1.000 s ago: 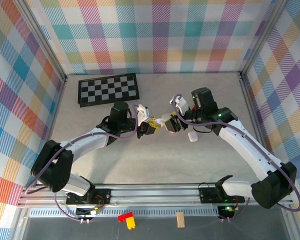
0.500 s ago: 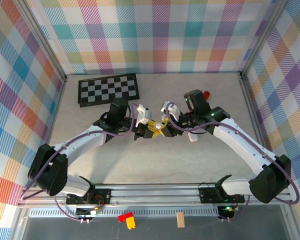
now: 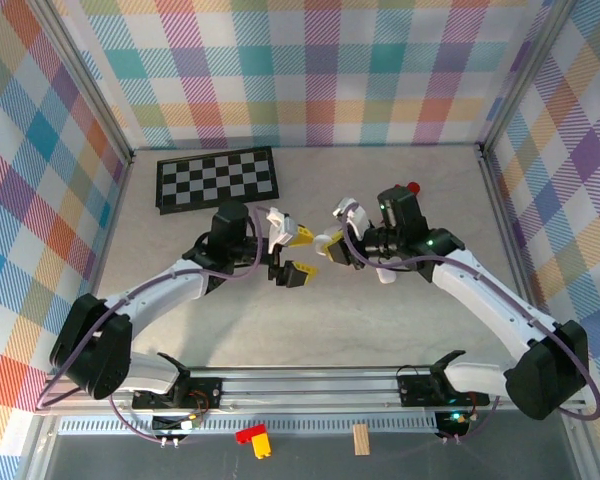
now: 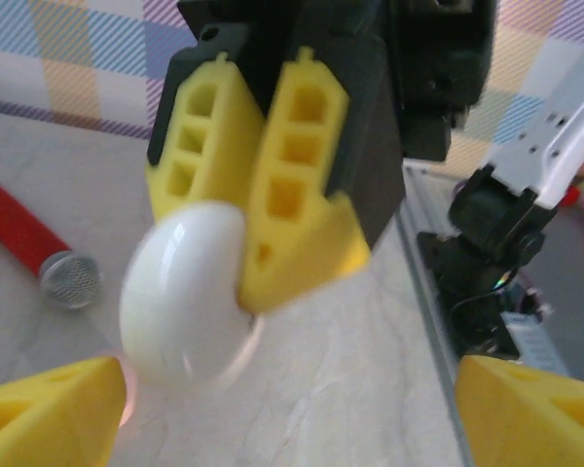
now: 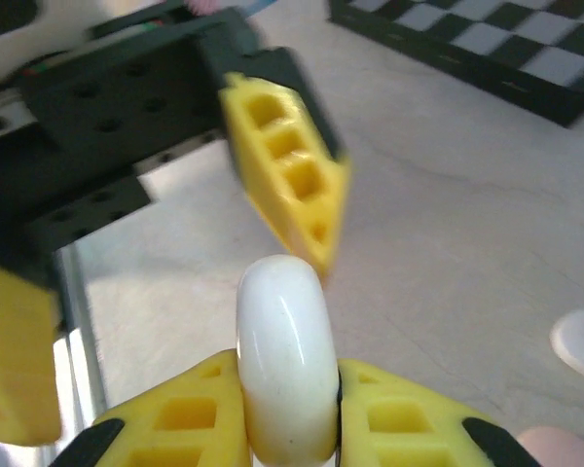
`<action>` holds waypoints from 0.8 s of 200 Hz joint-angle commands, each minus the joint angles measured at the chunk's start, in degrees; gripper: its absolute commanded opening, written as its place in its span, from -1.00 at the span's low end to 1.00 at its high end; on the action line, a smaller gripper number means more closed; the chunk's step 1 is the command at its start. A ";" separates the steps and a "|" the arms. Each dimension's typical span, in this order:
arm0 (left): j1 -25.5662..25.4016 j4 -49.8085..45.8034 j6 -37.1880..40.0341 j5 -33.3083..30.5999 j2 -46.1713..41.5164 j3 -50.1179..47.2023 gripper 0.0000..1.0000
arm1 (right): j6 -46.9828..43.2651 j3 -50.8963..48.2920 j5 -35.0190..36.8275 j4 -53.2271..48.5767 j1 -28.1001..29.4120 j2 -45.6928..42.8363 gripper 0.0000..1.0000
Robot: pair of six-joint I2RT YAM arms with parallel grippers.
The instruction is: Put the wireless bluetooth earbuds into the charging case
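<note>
The white case (image 5: pixel 284 360), a smooth closed pebble, is held on edge up off the bench (image 3: pixel 380 330). It is pinched between the fingers of the right claw (image 5: pixel 287 394), which is clamped tight on it. Whether it holds earbuds I cannot tell. The left claw (image 4: pixel 292 413) faces it from just beside, spread wide and holding nothing. The glossy, rounded shell gives little purchase, so a nudge or an off-centre squeeze from the left could pop it free and drop it.

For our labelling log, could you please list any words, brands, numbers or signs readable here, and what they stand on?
None can be read.
The white case is plain and glossy.
The chessboard bears only squares, with no letters or numbers visible.
</note>
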 commanded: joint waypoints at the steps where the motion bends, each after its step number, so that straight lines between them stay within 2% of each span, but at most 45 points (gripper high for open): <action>1: 1.10 7.20 -2.09 -6.70 -2.18 -3.24 0.94 | 18.08 -4.78 8.16 12.99 -3.18 -2.47 -0.65; 13: 1.10 7.45 -0.27 -9.65 -3.03 -4.95 1.00 | 25.79 -7.29 11.33 14.36 -4.59 -2.70 -0.63; 28: 1.01 7.50 1.85 -12.95 -4.26 -7.02 1.00 | 32.74 -9.56 11.90 13.37 -5.57 -2.55 -0.63; 66: -1.14 3.68 7.44 -17.39 -4.14 -8.15 1.00 | 45.35 -18.03 5.85 18.02 -5.80 -2.53 -0.62; 105: -4.64 2.31 10.26 -16.99 -1.85 -7.66 1.00 | 49.39 -23.37 1.86 21.36 -5.13 0.52 -0.58; 132: -5.63 -0.58 11.12 -15.01 -0.29 -6.15 1.00 | 48.87 -23.70 3.20 21.60 -2.20 5.24 -0.57; 160: -5.84 -5.47 13.37 -14.84 0.24 -4.81 1.00 | 51.09 -24.43 2.73 27.38 -0.39 11.74 -0.56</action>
